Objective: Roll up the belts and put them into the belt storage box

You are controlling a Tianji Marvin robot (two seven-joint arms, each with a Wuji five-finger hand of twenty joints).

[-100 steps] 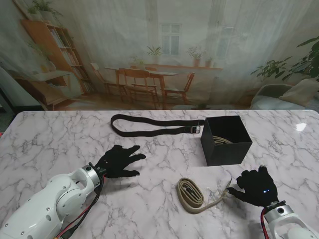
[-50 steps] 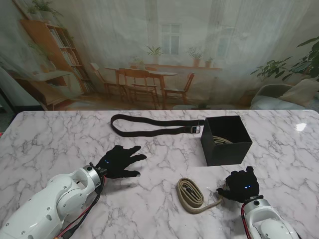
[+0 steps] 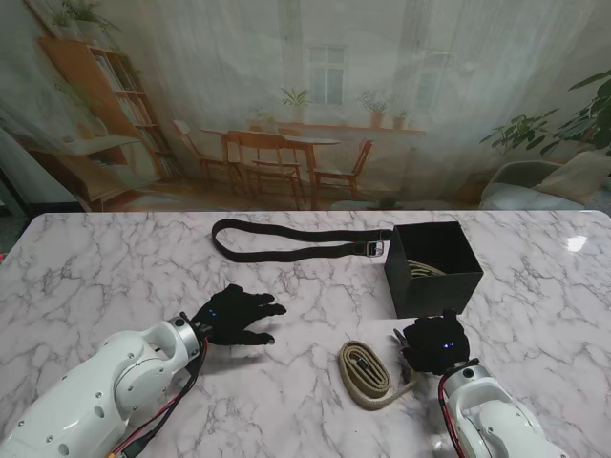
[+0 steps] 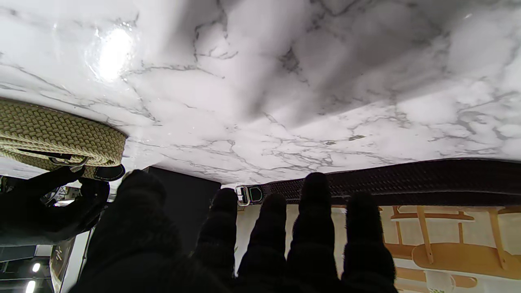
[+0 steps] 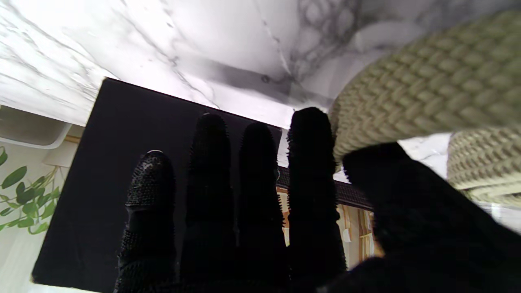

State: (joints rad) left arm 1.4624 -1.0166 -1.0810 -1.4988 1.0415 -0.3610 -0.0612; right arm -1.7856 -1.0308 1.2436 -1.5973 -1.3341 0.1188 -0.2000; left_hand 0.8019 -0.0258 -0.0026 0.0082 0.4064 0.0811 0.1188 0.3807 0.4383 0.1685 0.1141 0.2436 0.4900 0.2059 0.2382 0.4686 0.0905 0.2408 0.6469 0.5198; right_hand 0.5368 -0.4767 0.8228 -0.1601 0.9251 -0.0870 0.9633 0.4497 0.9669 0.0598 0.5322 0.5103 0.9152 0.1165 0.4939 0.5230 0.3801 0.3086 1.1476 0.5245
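Since the earlier frame our right hand (image 3: 434, 343) has slid left along the surface (image 3: 115, 267), dragging the loose tail of the tan belt (image 3: 366, 372) toward its coil. In the right wrist view, the thumb looks pressed against that woven tail, all four fingers straight. Our left hand (image 3: 234, 315) rests spread and flat, holding nothing.

Outward from the fingers, the tan belt lies half rolled near us, just left of the right hand. The black box (image 3: 434, 267) stands just beyond that hand, with another pale belt coiled inside. A dark belt (image 3: 296, 240) lies stretched out farther from us, its buckle (image 3: 374, 248) beside the box.

We judge the woven belt light, soft and floppy, likely to spring loose unless held by the coil itself, pinched across its turns.

The right hand hides the tail's end, so we cannot confirm whether it is pinched. The box's depth and contents are only partly visible.
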